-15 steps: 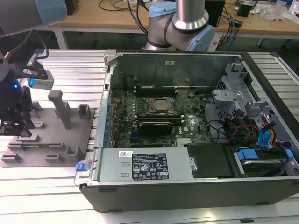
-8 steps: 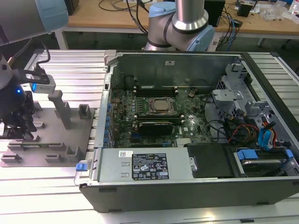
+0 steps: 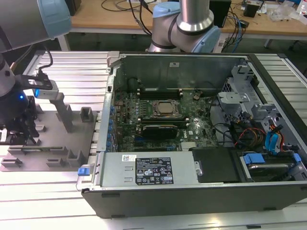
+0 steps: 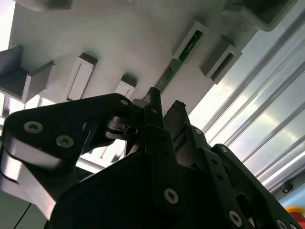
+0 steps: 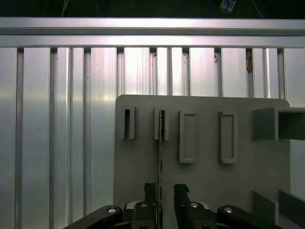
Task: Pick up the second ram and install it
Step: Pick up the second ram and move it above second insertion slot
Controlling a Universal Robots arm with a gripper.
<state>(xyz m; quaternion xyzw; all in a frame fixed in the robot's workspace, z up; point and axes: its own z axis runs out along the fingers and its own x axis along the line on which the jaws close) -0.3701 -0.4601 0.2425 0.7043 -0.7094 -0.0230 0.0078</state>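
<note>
Tool (image 5: 163,191) sits low over the grey fixture plate (image 5: 205,176), at the exterior view's left, well apart from the open computer case (image 3: 192,194); the plate lies on the ribbed aluminium desk (image 5: 57,119).

The second ram (image 5: 160,143) is on the plate, standing on its long edge; in the first wrist view it reads as a thin line. In the second wrist view it is a green strip (image 4: 183,53) with small dark chips. Its far end sits in the slot of a small grey fixture block (image 5: 161,123); its near end runs in between the tool's fingers (image 5: 148,191).

Tool state: narrow gap, jaws parted, straddling the ram; in the first wrist view the ram lies closer to one finger, with daylight to the other, so it is not clamped. Whether the nearer finger touches the board cannot be told.

More grey blocks with empty slots stand on the plate beside the ram's block (image 5: 188,136); taller uprights stand at the plate's edge (image 5: 269,123).

Case is lying open, motherboard (image 3: 129,112) exposed; CPU socket (image 3: 165,109) is mid-board; the long black memory slots (image 3: 158,90) run along its far side, and a dark long part (image 3: 158,129) along its near side. The labelled power supply (image 3: 144,170) is at the case's near wall; drive bays and cables (image 3: 259,134) are at the exterior view's right.
</note>
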